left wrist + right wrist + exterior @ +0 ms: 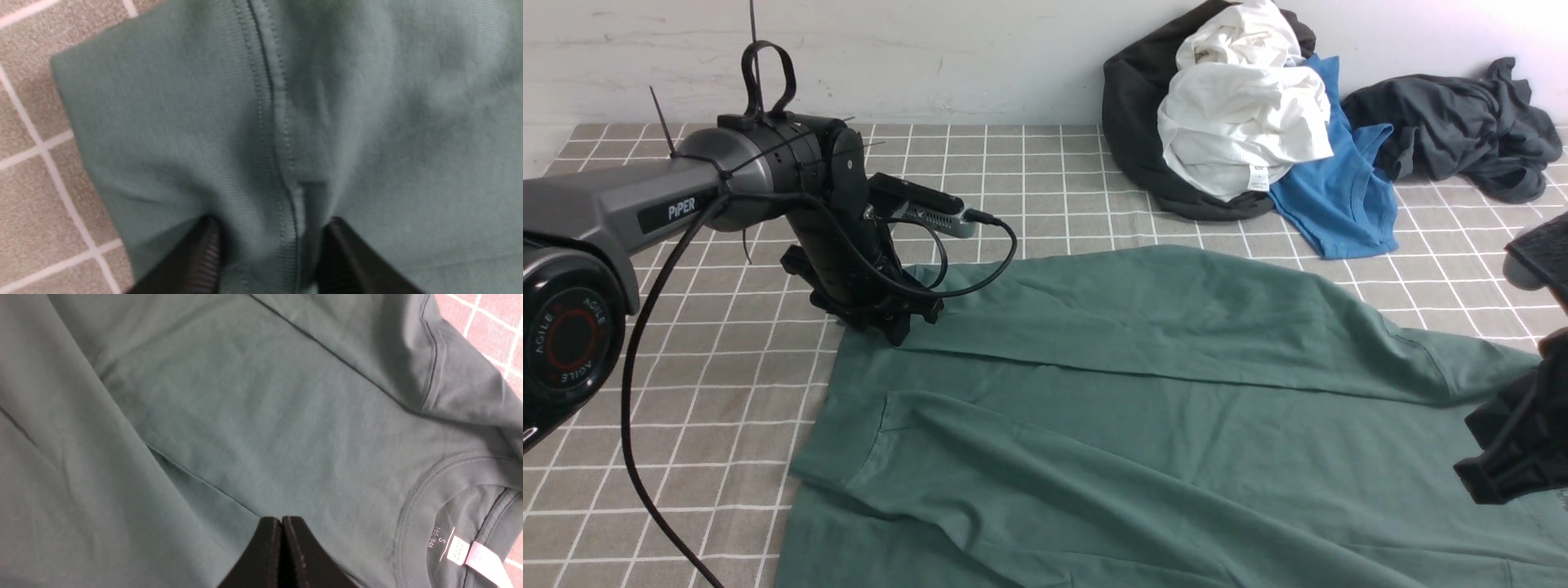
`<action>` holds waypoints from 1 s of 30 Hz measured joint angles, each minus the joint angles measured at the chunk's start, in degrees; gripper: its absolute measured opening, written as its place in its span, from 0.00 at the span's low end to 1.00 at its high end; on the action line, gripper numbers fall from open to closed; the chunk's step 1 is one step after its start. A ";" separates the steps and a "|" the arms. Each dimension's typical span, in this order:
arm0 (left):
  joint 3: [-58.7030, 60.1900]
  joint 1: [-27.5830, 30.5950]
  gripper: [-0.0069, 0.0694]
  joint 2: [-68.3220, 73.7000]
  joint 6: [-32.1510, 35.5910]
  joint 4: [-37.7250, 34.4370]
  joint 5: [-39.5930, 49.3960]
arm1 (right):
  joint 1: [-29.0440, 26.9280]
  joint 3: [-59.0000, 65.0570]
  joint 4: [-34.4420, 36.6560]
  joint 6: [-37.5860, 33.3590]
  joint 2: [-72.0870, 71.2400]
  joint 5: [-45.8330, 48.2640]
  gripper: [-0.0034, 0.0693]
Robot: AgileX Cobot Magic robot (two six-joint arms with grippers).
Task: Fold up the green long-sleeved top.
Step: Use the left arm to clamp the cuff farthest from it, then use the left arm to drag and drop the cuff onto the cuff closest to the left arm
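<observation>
**A:** What stands nearest?

**B:** The right end effector [282, 528]. Its jaws are pressed together with nothing between them. It hangs well above the green long-sleeved top [1143, 408], which lies spread flat on the checked tabletop [727, 327]. The collar [416, 498] and its pale neck label [470, 555] lie close beside this end effector.

**A:** How is the garment laid out?

**B:** Both sleeves are folded across the body. The near sleeve [1029, 465] crosses on the nearer side of the left end effector [894, 327]. The far sleeve [1176, 327] runs from the shoulder by the right end effector across to the left one.

**A:** And the left end effector?

**B:** Its tips are down on the ribbed cuff [163, 143] of the far sleeve, at the top's far corner. The jaws stand at a middling gap, astride the cuff seam [282, 122], and cloth is bunched between the fingers [204, 253]. The close view is blurred, so I cannot tell whether that cloth is truly pinched.

**A:** What lies beyond?

**B:** Well beyond both end effectors, against the wall [931, 49], there is a heap. A white garment [1241, 122] sits on a black garment [1131, 106], with a blue t-shirt [1347, 196] partly under the white. A dark grey garment [1454, 122] lies apart from the heap, far beyond the right end effector.
</observation>
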 joint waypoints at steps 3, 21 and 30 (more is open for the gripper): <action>0.00 -0.02 0.22 -0.17 0.00 -0.61 0.06 | 0.00 0.00 -0.11 0.00 0.00 -0.03 0.03; 6.00 -0.19 0.13 -16.34 -0.96 -4.48 16.07 | 0.00 0.00 -0.35 0.00 0.00 0.11 0.03; 38.36 -0.26 0.13 -39.21 -1.70 -11.12 5.46 | 1.84 0.00 -0.05 0.54 0.00 0.03 0.03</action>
